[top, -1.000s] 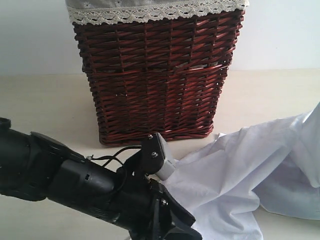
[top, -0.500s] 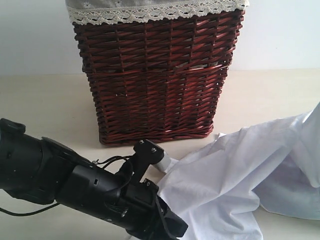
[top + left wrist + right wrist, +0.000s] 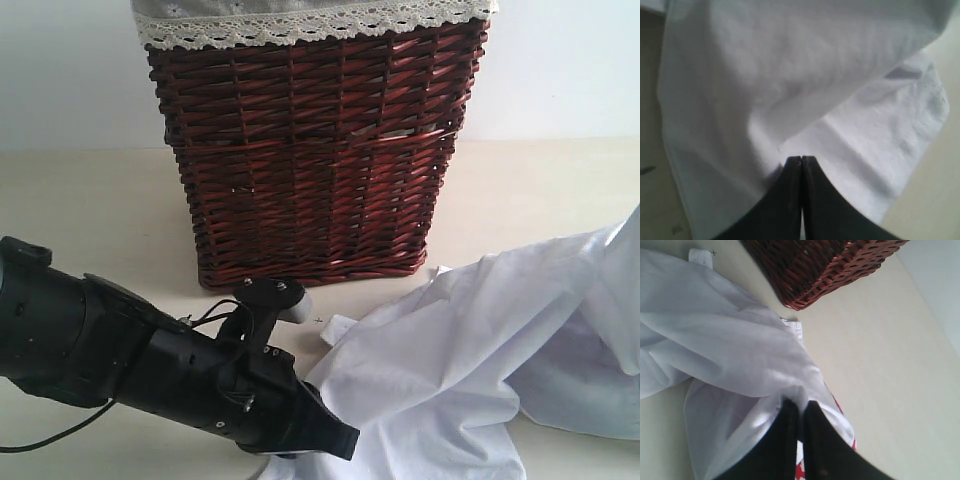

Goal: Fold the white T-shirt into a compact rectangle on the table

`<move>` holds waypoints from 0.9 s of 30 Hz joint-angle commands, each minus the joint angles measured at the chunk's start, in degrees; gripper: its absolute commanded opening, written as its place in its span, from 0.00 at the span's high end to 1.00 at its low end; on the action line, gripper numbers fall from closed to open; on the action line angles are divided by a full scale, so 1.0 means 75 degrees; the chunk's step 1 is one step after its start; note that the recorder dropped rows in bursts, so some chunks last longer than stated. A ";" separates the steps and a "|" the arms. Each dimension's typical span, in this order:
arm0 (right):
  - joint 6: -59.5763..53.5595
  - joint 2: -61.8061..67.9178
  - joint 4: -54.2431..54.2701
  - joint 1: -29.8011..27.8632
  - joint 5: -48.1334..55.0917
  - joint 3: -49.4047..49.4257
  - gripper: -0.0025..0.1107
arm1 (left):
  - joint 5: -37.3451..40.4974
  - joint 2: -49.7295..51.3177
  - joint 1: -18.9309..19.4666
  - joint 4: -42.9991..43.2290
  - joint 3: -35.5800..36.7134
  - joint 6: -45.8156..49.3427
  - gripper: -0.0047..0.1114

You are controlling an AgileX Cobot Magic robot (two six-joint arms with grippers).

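**On the table, before the basket: shirt bunched, both grips closed**

The white T-shirt (image 3: 470, 350) lies crumpled on the table (image 3: 90, 200), near the wicker basket (image 3: 310, 150) and to its right, with its right part lifted. The left gripper (image 3: 801, 160) has its jaws pressed together at a low fold and appears to pinch it. The right gripper (image 3: 800, 407) is closed on a bunched edge, cloth draped over its fingers. Assessment: no fold made yet. Recommended: draw the two holds apart, level and slow, until the cloth lies flat. Thin cotton may slip.

Homelike laundry spot: lace-lined wicker basket (image 3: 310, 150), table (image 3: 90, 210)
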 commanded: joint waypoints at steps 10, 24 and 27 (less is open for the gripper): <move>-0.0008 -0.0020 0.0106 -0.0029 -0.0015 -0.0082 0.98 | -0.0280 0.0035 0.0028 0.1998 -0.0033 -0.2185 0.96; 0.0015 -0.0744 0.0060 -0.0029 -0.0015 -0.0082 0.98 | 0.0141 0.0035 0.3596 0.4860 -0.0033 -0.3752 0.96; 0.0015 -0.0744 0.0060 -0.0029 -0.0015 -0.0082 0.98 | 0.1167 -0.0007 0.4028 0.5340 -0.0033 -0.3716 0.96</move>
